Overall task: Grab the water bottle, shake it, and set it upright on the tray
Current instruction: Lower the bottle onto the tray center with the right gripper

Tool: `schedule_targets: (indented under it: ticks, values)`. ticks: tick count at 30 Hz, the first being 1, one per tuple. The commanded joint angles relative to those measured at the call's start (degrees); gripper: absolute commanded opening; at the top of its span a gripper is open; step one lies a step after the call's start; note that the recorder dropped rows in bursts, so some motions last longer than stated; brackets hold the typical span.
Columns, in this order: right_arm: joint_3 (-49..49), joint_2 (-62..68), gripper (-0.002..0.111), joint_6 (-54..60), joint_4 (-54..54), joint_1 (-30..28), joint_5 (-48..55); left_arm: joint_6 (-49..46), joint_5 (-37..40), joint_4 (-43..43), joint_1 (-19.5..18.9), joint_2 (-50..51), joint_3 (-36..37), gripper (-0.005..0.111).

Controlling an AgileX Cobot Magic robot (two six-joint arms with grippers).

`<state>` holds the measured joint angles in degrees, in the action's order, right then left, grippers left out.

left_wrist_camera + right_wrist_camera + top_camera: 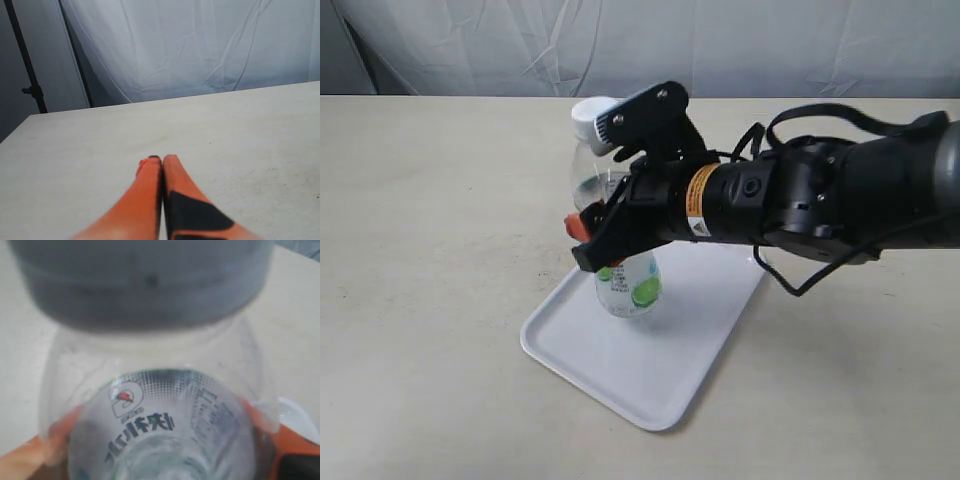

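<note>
The right gripper [603, 222] squeezes the water bottle [635, 285], leaning a bit, cap up, bottom just over the tray [660, 370]. The left gripper [160, 160] is pinched together, empty.

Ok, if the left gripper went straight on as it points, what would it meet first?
Way looks free: the shut orange left gripper points along the beige table top; past its far edge hangs the wrinkled white cloth backdrop, depth unclear.

The left hand [162, 160], its orange fingers [145, 195] pressing together, is pointing across the flat beige desk [240, 130]. A wrinkled white cloth backdrop [200, 45] is hanging behind.
</note>
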<state>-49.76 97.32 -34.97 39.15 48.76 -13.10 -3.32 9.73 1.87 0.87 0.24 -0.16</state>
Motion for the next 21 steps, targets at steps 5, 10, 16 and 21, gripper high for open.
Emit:
schedule_targets:
  ticks: [5, 10, 16, 21]
  values:
    - [-0.28, 5.09, -0.001, 0.6, -0.37, -0.07, -5.38, 0.15, -0.7, -0.05, 0.4, -0.24, 0.16, 0.002]
    - [-0.28, 5.33, -0.001, 0.6, -0.37, -0.07, -5.12, 0.15, -0.7, -0.05, 0.4, -0.24, 0.16, 0.002]
    - [-0.28, 5.33, -0.001, 0.33, -0.27, -0.07, -4.85, 0.15, -0.7, -0.05, 0.4, -0.24, 0.16, 0.002]
    - [-0.28, 5.33, -0.001, -0.5, 0.42, -0.07, -3.97, 0.15, -0.7, -0.05, 0.4, -0.24, 0.16, 0.002]
